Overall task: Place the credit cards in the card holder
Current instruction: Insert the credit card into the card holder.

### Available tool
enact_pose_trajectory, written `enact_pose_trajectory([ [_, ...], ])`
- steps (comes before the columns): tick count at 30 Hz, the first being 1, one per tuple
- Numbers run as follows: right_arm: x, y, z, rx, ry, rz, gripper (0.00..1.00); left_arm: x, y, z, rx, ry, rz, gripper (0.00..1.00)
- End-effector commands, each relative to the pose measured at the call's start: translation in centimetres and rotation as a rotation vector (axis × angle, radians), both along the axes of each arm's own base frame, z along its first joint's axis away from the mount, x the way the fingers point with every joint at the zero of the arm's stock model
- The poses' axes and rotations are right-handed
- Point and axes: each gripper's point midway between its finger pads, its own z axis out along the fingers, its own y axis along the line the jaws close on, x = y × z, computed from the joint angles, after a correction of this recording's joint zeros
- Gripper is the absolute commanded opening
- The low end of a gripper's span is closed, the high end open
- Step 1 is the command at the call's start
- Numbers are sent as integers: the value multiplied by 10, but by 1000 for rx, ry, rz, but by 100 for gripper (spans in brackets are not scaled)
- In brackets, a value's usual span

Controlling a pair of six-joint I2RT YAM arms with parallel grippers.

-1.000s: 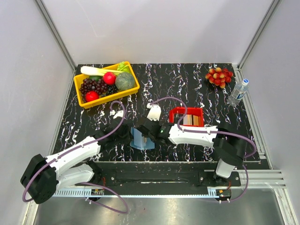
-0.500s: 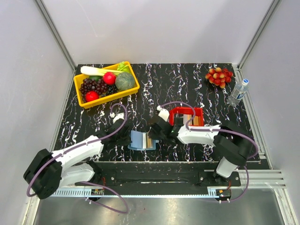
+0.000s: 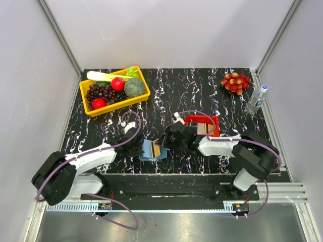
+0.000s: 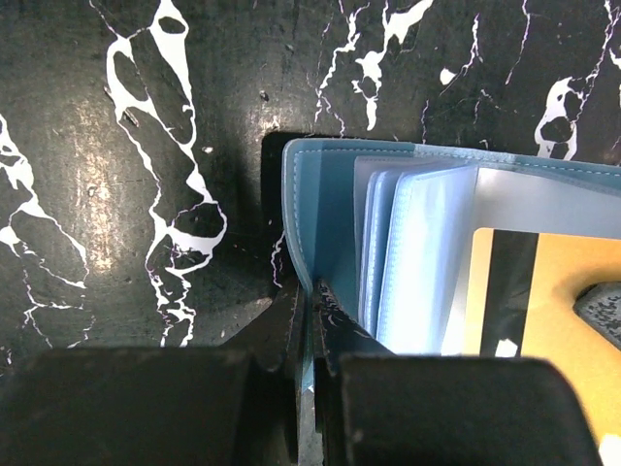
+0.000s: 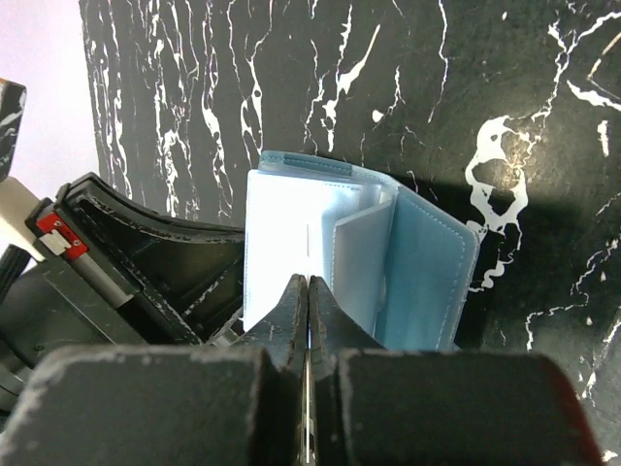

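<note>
The steel-blue card holder (image 3: 148, 149) stands open on the black marble table. My left gripper (image 3: 137, 147) is shut on the edge of its outer cover (image 4: 309, 223), and the clear inner pockets (image 4: 408, 252) fan out to the right. My right gripper (image 3: 164, 143) is shut on a tan-gold credit card with a dark stripe (image 4: 553, 311). It holds the card edge-on at the holder's open pockets (image 5: 291, 233), and the card's front end lies among the pocket leaves. More cards (image 3: 204, 129) stand in the red tray (image 3: 201, 119) behind the right arm.
A yellow basket (image 3: 91, 109) of toy fruit and vegetables sits at the back left. A bunch of red fruit (image 3: 235, 81) and a small water bottle (image 3: 257, 98) are at the back right. Grey walls close in the table on three sides.
The left gripper has come down at the holder's left side. The right gripper tilted over to the right, its fingertips staying with the card at the holder's open side.
</note>
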Motion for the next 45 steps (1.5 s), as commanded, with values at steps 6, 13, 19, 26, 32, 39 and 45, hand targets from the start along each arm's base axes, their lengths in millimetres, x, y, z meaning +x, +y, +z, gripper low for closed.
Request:
enact_pose_trajectory([
  [6,16,-18,-4,-31,11,-108,0,-5,14,-10,72,26,24,0],
  [13,15,-20,-16,-36,16,-101,0,-7,15,-12,65,27,25,0],
  [19,13,-13,-23,0,32,-91,0,-8,15,-15,73,37,18,0],
  [26,15,-3,-17,79,28,-72,0,-9,16,-18,83,44,14,0],
  [32,16,-5,-21,111,41,-77,0,-9,15,-18,79,47,13,0],
  [39,23,-12,-33,52,27,-90,0,-9,16,-18,87,45,7,0],
  [45,27,-13,-45,24,33,-100,0,-10,19,-20,110,47,-5,0],
])
